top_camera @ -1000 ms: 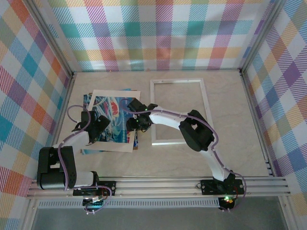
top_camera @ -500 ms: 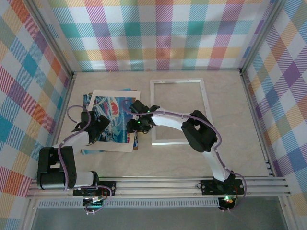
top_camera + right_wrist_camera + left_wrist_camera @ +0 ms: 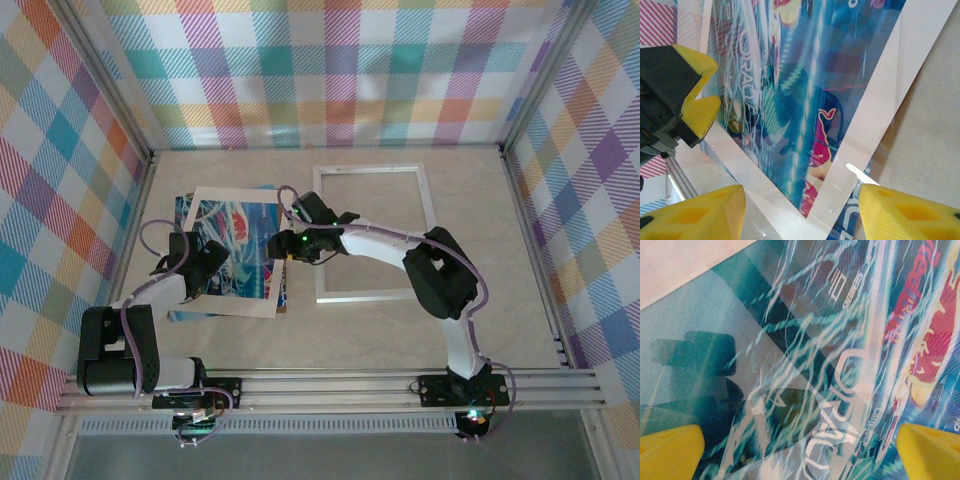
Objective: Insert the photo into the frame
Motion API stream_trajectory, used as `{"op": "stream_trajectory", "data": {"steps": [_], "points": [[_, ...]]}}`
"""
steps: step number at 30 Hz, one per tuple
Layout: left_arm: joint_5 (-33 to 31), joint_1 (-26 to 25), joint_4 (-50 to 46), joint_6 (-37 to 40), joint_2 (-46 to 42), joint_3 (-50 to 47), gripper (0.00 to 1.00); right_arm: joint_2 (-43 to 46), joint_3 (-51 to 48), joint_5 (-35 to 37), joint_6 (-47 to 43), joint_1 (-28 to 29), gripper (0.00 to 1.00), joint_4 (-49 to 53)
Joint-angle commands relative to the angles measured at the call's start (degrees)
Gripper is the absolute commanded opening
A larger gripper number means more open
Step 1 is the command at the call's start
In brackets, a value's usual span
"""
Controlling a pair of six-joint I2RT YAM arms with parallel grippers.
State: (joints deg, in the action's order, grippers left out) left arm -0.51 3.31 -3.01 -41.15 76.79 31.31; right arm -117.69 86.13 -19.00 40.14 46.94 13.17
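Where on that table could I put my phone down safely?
Bare beige table right of the thin white rectangular frame, and the near strip before the rail. Crowded left: both jaws hang over the swirling blue paper print.

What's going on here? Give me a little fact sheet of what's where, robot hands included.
Photo: blue swirly print, flat on the table, left side, under a cream mat
Frame: white, flat, right of the photo, holding no print
Left gripper: open, just above the photo
Right gripper: open, over the mat's right edge
Progress: photo not yet in the frame
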Motion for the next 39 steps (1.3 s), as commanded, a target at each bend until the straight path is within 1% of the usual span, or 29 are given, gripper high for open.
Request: {"op": "stream_trajectory", "data": {"steps": [1,3,12,15,18,27,30,35,39], "points": [[1.3,0.7,-2.7,-0.8,1.6,-1.7,1.00,-0.7,0.1,3.2,1.8,0.6,0.61,3.5],[1.0,0.7,-2.6,-0.8,1.6,-1.7,1.00,-1.4,0.5,6.0,1.5,0.7,0.61,6.6],[1.4,0.7,-2.3,-0.7,2.2,-2.0,1.00,-6.9,5.2,9.0,1.1,2.5,0.55,10.4],[1.5,0.7,-2.1,-0.7,2.2,-2.0,1.00,-8.0,6.3,9.0,0.8,2.7,0.54,10.5],[1.7,0.7,-1.8,-0.8,2.5,-2.0,1.00,-8.9,6.9,7.5,0.9,3.2,0.51,10.2],[2.3,0.7,-1.0,-0.8,3.3,-2.7,1.00,-8.0,6.3,5.1,1.3,3.7,0.49,8.3],[2.3,0.7,-1.0,-0.9,3.3,-2.7,1.00,-6.0,4.9,3.1,1.7,3.7,0.49,5.4],[2.3,0.7,-0.8,-0.9,3.4,-2.8,1.00,-1.5,1.4,2.5,1.3,3.4,0.49,0.7],[2.7,0.7,-0.5,-1.0,3.9,-2.7,1.00,-0.7,0.3,1.9,2.2,3.1,0.49,-1.7]]}}
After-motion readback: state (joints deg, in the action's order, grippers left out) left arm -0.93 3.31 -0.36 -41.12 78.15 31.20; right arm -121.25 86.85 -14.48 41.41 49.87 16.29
